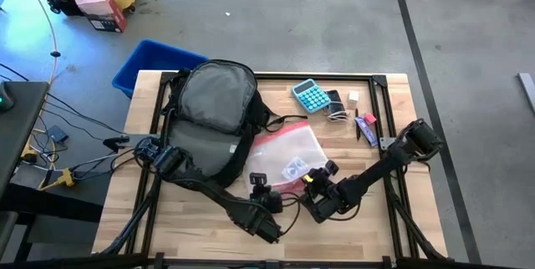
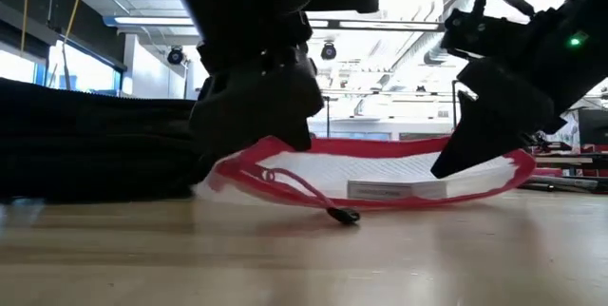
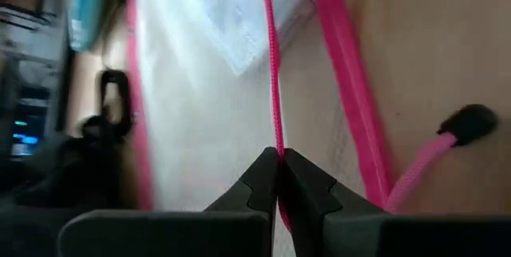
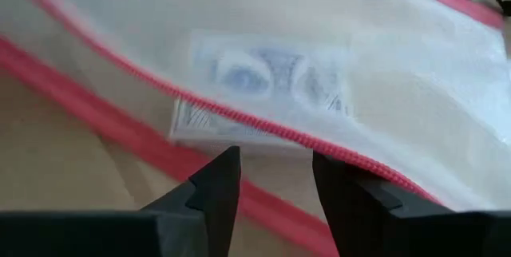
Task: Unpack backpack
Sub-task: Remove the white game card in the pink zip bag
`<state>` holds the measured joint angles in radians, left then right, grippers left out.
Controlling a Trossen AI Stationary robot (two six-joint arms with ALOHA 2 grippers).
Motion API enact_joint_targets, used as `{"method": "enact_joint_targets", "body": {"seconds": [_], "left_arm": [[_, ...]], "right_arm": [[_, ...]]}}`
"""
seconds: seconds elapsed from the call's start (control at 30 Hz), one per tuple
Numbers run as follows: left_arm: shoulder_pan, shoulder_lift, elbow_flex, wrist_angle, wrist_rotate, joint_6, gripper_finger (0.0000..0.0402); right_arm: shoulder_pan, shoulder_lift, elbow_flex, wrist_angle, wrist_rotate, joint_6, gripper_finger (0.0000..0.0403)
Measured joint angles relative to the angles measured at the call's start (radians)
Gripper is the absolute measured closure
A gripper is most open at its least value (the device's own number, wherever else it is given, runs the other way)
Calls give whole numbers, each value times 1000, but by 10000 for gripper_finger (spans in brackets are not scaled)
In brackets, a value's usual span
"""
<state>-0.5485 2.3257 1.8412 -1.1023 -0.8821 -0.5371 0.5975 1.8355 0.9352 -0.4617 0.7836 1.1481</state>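
At the counter's (image 1: 167, 219) near edge, beside the backpack (image 1: 213, 114): left gripper (image 3: 279, 179) fingers pinched on the pouch's (image 1: 288, 156) pink zip line (image 3: 272, 73); right gripper (image 4: 275, 179) fingers apart astride the zip; better clamped firmly before pulling; pull level.

My left gripper (image 1: 258, 182) sits at the near edge of the clear pink-edged zip pouch (image 1: 288, 156), my right gripper (image 1: 315, 177) just beside it. The large black fabric backpack (image 1: 209, 114) lies grey panel up beside the pouch on the wooden table (image 1: 384, 144), a turquoise calculator (image 1: 312, 96) beyond.
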Motion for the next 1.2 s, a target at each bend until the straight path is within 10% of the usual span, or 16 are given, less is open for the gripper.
{"method": "enact_joint_targets", "body": {"seconds": [0.33,0.77,1.2], "left_arm": [[82,-75,1,-286,-200,-98,401],[12,-239,0,-138,-2,-33,396],[16,-264,-21,-36,-36,99,278]], "right_arm": [[24,4,-2,-152,13,264,290],[-7,18,-2,-168,13,258,318],[-12,25,-2,-166,21,261,318]]}}
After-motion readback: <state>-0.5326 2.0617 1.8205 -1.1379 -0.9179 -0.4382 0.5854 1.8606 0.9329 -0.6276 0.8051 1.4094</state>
